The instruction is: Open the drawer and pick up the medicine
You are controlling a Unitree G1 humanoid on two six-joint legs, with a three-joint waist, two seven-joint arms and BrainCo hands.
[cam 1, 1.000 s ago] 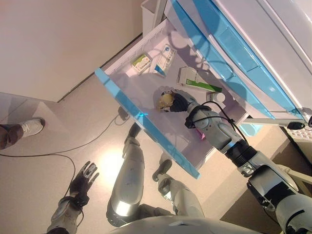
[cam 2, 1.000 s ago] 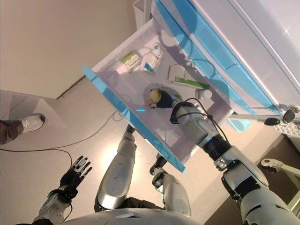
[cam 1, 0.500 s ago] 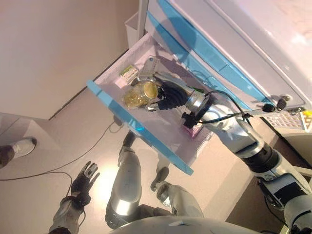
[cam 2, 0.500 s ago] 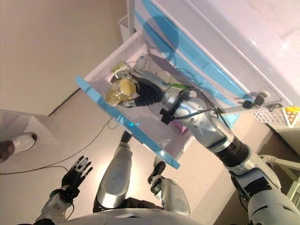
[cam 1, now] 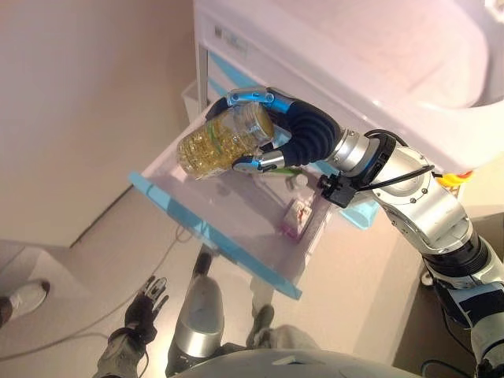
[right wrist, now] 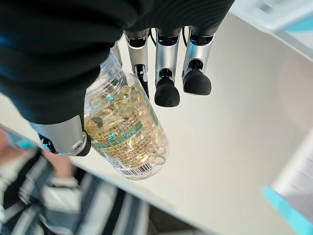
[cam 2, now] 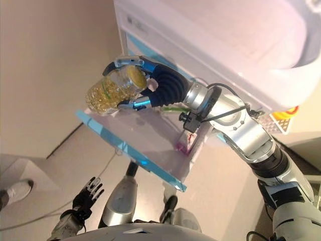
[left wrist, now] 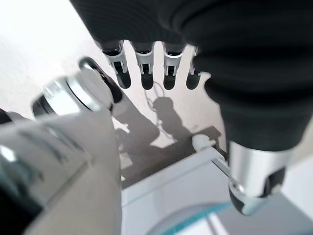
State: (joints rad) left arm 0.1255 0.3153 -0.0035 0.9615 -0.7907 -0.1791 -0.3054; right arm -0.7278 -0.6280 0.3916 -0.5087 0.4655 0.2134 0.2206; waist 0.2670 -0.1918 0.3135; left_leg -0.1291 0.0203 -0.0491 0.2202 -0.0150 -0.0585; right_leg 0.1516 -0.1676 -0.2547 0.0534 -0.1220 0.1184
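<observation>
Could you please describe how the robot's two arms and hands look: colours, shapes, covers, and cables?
Both arms are silver-grey metal segments with black joint rings. The right hand wears a dark ribbed cover over its back and wrist; its fingers are silver with rounded dark tips, some glinting blue. A black cable loops beside the right forearm. The left hand looks alike, with dark-tipped silver fingers.

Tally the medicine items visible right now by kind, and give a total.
Clear bottle of yellow capsules, held in the right hand: 1
Pink packet in the open drawer: 1
Green-and-white box in the open drawer: 1
Small white bottle in the open drawer: 1
Total: 4
</observation>
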